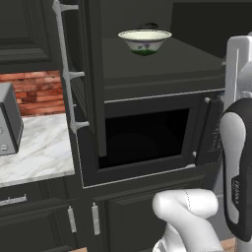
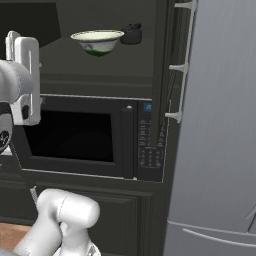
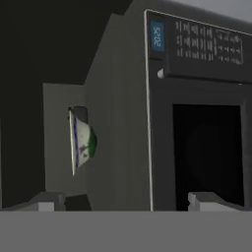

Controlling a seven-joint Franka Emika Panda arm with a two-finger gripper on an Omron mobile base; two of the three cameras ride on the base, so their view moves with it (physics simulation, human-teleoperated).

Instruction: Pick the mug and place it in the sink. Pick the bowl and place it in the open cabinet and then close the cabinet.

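Bowl (image 1: 144,40) sits upright on shelf (image 1: 167,61) inside open cabinet (image 1: 91,74), above microwave (image 1: 147,138); we judge placement done, door closing left. Gripper (image 3: 127,199) wide open, empty, well apart from bowl; we see 2 fingertips (image 3: 49,201) low in hand view. We judge bowl rigid, light, glazed, likely slippery, breakable. Best hold if needed: pinch rim wall. Door: stiff, hinged; push on panel near long bar handle (image 1: 66,74).

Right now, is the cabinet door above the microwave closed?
No: in the left base view the cabinet door stands swung open, and the bowl sits in plain sight on the shelf inside.
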